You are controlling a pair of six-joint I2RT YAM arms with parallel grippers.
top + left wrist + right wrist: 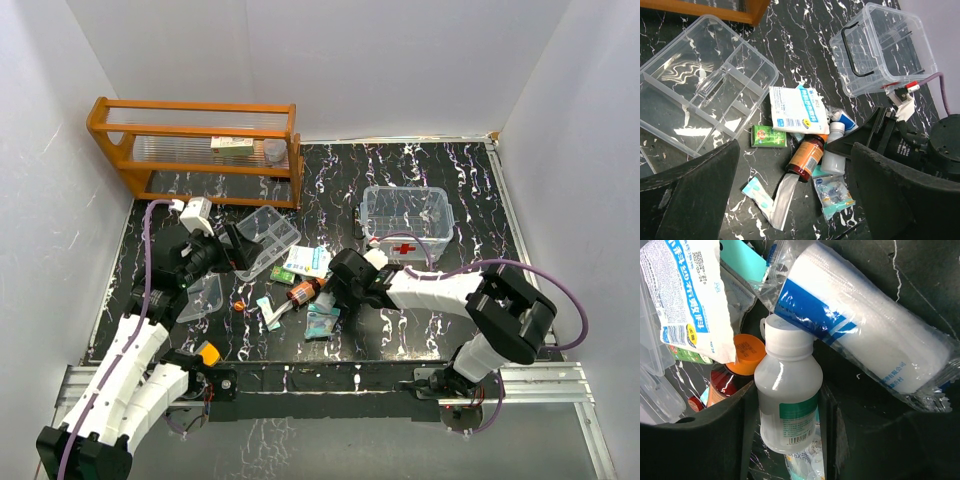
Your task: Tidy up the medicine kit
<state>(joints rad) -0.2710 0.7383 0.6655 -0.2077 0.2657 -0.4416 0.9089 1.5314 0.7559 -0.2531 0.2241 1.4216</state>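
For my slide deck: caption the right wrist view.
Right fingers bracket a white bottle beside an orange-capped amber bottle and a wrapped gauze roll.

Clear box [405, 215], red cross on front, upright, lidless, far right of table [470, 190]. Clear divided tray [266, 238], empty, lying to its left.

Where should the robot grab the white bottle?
Grip the white bottle across its labelled lower body, from its bottom end. It lies flat; the bandage roll overlaps its cap and the brown bottle crowds its shoulder, but the lower sides look free.

Clear box [405, 212], red mark [408, 250]; white bottle [787, 400]; amber bottle [805, 157]
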